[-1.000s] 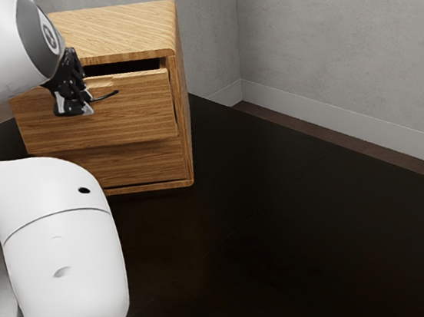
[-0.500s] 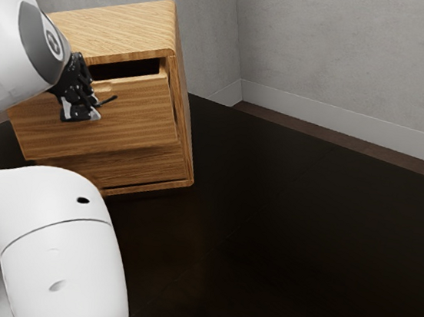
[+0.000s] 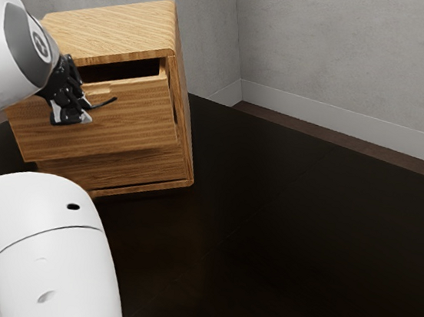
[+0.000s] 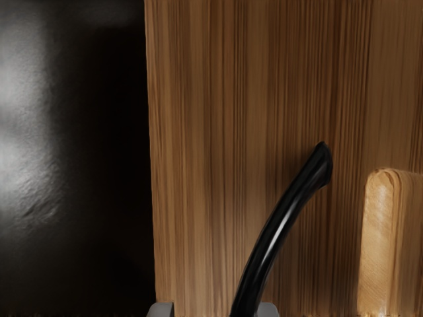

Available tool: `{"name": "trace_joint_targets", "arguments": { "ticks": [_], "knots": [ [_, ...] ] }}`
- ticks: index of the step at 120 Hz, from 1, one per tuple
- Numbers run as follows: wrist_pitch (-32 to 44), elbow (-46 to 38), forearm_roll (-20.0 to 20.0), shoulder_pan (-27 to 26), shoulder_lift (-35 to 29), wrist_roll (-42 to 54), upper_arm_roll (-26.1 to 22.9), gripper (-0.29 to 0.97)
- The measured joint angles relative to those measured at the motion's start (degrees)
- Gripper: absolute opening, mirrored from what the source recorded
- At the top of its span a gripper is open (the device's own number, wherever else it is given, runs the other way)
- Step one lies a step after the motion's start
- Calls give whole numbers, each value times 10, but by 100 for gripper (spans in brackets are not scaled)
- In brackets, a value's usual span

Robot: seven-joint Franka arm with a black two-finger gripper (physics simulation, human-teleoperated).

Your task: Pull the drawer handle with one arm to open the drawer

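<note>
A light wooden cabinet (image 3: 112, 30) stands against the wall, and its upper drawer (image 3: 132, 114) is pulled partly out, leaving a dark gap along its top edge. A thin black curved handle (image 3: 101, 102) sticks out of the drawer front. My black gripper (image 3: 73, 107) is open around the handle's end toward the exterior view's left. In the wrist view the handle (image 4: 284, 224) arcs up from just under my hand across the drawer front (image 4: 218, 99).
Dark glossy floor (image 3: 305, 216) spreads out toward the exterior view's right of the cabinet, and shows beside the drawer front (image 4: 66, 165) in the wrist view. A grey wall (image 3: 350, 44) with a pale baseboard closes the back. My white arm base (image 3: 38, 253) fills the lower left.
The drawer has slid a little further out of the cabinet. My hand, still around the handle, has shifted slightly toward the exterior view's left and down.
</note>
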Motion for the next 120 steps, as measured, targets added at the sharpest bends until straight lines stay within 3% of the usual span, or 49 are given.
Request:
{"name": "trace_joint_targets", "arguments": {
  "ticks": [120],
  "knots": [
    [1, -38, 30, -60, -4, -5, 24, 6]
  ]
}}
